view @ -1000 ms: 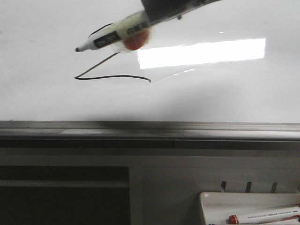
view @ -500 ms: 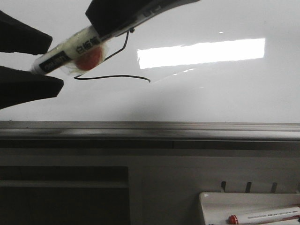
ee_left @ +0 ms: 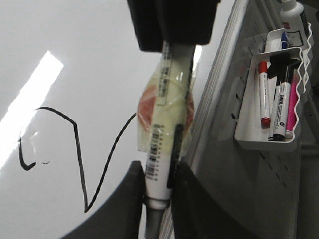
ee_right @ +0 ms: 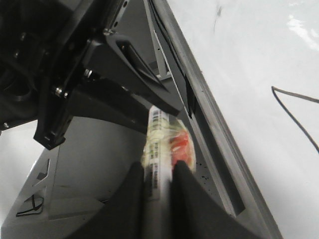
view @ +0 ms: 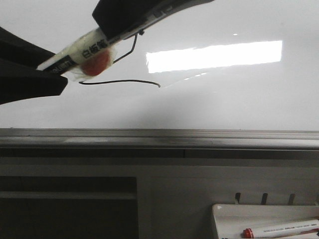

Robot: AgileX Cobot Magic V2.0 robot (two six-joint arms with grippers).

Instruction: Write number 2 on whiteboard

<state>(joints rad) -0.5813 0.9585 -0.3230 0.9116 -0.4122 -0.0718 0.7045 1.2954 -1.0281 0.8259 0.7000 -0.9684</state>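
Thin black number 2 (ee_left: 75, 149) on glossy whiteboard (view: 224, 99)

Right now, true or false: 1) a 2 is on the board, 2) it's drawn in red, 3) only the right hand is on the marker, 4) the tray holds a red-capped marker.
1) The number 2 is drawn on the whiteboard. True.
2) It is drawn in red. False: the stroke is black.
3) Only the right hand is on the marker. False: the left hand also has its fingers against the marker's tip end, so both hands grip it.
4) The tray at the lower right holds a red-capped marker. True.
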